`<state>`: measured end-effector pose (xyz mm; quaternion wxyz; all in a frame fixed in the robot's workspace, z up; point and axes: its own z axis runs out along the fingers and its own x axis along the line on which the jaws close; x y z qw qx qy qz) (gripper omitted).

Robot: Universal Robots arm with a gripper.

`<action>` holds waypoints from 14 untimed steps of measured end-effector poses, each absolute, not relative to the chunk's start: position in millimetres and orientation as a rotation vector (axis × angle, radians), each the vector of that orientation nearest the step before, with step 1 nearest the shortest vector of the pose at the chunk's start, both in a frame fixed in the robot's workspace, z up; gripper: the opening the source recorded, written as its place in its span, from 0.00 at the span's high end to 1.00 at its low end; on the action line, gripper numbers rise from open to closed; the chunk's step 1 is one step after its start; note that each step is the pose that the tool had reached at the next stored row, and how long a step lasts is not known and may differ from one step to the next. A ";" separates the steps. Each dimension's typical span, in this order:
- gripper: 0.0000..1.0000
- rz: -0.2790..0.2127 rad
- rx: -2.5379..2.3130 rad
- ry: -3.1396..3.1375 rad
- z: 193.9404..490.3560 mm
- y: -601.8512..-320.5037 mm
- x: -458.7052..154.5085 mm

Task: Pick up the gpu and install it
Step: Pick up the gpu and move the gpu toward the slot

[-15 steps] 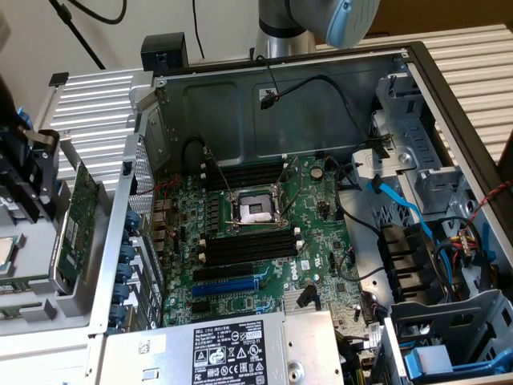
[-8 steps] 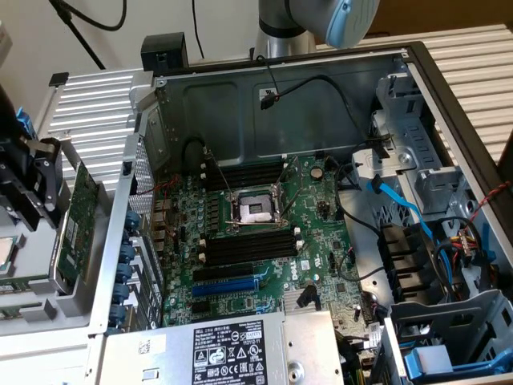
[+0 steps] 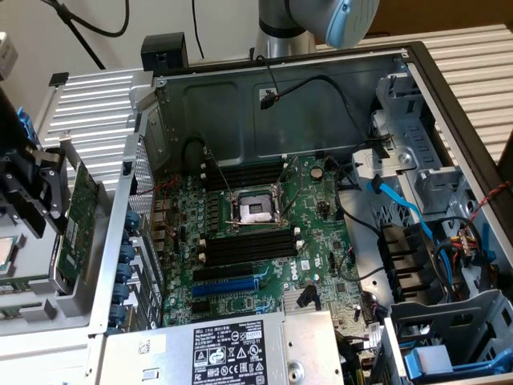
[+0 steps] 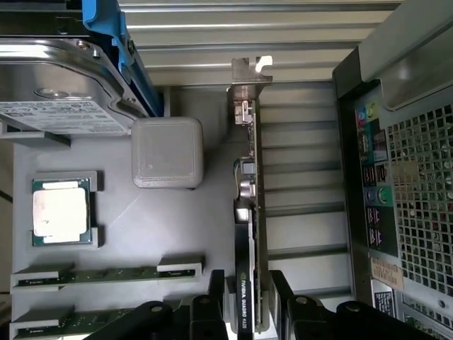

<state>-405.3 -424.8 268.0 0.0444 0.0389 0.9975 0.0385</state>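
Gripper (image 4: pixel 248 287) is set astride the gpu (image 4: pixel 249 212), which is not yet lifted.
Jaws are held wide, one on each side of the card's edge, and no grip is seen. The gpu is stood on edge in the grey tray (image 4: pixel 163 234), between the fingers; the motherboard (image 3: pixel 264 249) in the open case (image 3: pixel 280 104), off to the hand's side, is seen without it.

Exterior view overlooks the case (image 3: pixel 240 104); close wrist view, perhaps downward, shares gpu (image 3: pixel 80 220) (image 4: pixel 244 283).

Grey tray (image 4: pixel 170 234) carries gpu (image 4: pixel 244 283), processor (image 4: pixel 61 210), memory sticks (image 4: pixel 106 274), hard drive (image 4: pixel 56 78).
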 end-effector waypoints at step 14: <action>0.62 0.117 0.162 3.011 255.6 -424.2 -413.2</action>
